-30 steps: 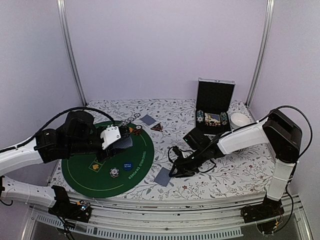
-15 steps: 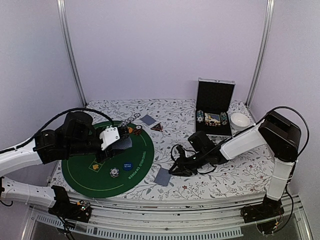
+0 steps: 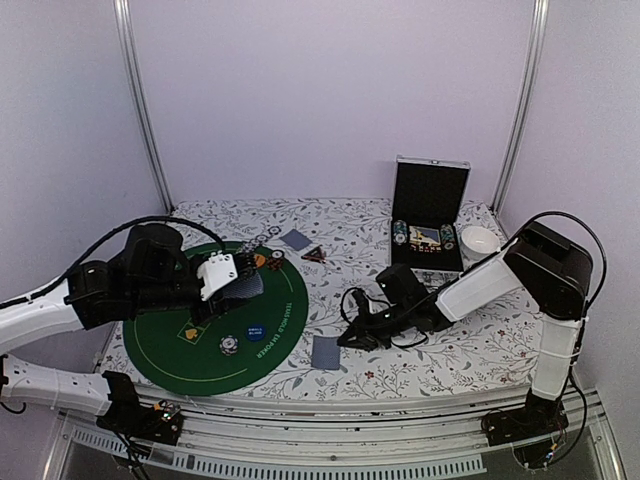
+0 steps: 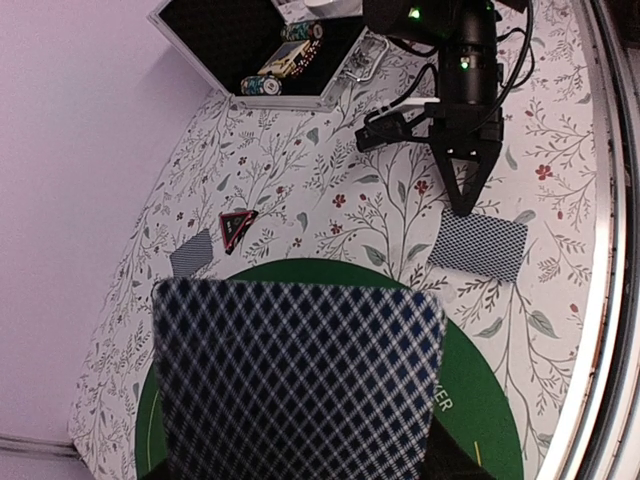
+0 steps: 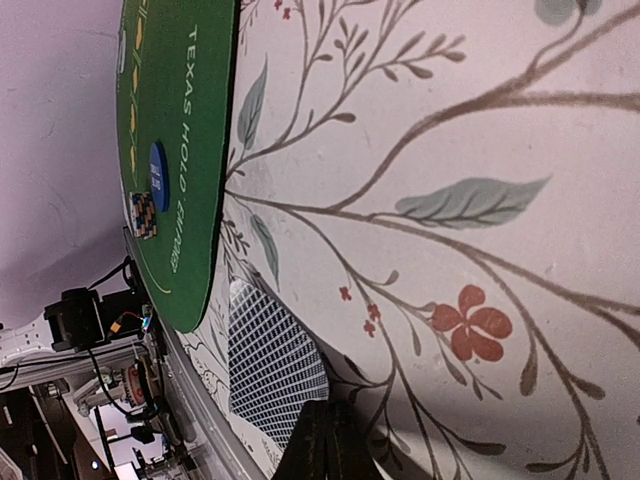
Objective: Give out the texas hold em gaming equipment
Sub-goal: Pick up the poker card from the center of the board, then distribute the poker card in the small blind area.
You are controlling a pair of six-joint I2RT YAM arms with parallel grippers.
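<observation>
My left gripper is shut on a stack of grey-blue-backed playing cards, held above the green round mat. My right gripper is low on the cloth with its jaws together and a card's edge between them. Its tip sits at the right edge of that single face-down card, which also shows in the right wrist view. A second card and the dark red-edged triangular marker lie behind the mat. A blue disc and a striped chip stack rest on the mat.
The open silver-and-black case stands at the back right with chip rows inside. A white bowl sits beside it. The table's front rail runs close in front of the single card. The flowered cloth covers the table.
The single card in front now lies flat and squarer than a second ago. My right gripper has closed at its edge. The left gripper has barely moved.
</observation>
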